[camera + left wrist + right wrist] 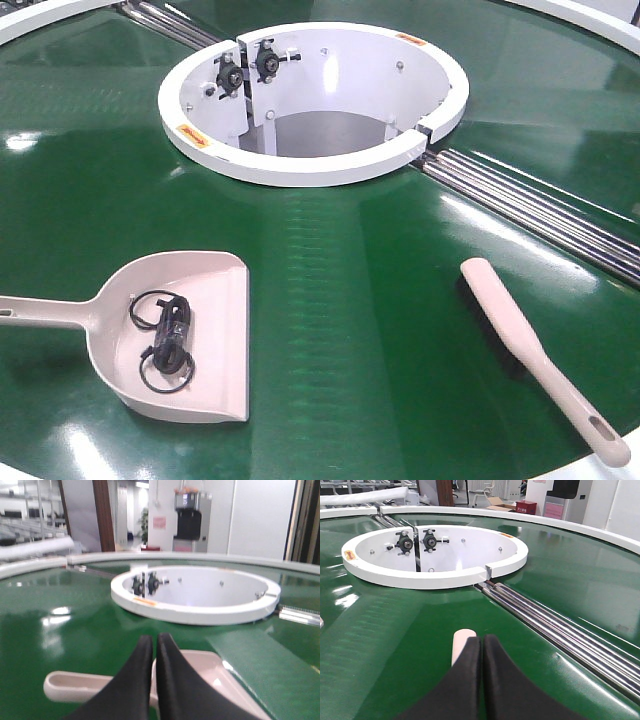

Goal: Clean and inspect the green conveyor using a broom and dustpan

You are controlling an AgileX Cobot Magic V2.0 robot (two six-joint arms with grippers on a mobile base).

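The dustpan (200,330) lies on the green conveyor (350,290) at the near left, handle pointing left, with black cable loops (165,340) inside it. At the near right the broom (540,355) lies flat, its slotted handle end toward the front edge. No gripper shows in the exterior view. In the left wrist view my left gripper (154,637) is shut and empty, held level in the air short of the dustpan (215,672). In the right wrist view my right gripper (482,639) is shut and empty, held level in the air short of the broom (461,642), whose rounded tip shows just past the fingers.
A white ring (310,165) rims the circular opening in the belt's middle, with black fittings (245,68) on its inner wall. Shiny metal rollers (540,205) run from the ring toward the right. A white outer rim (570,524) bounds the belt at the far side.
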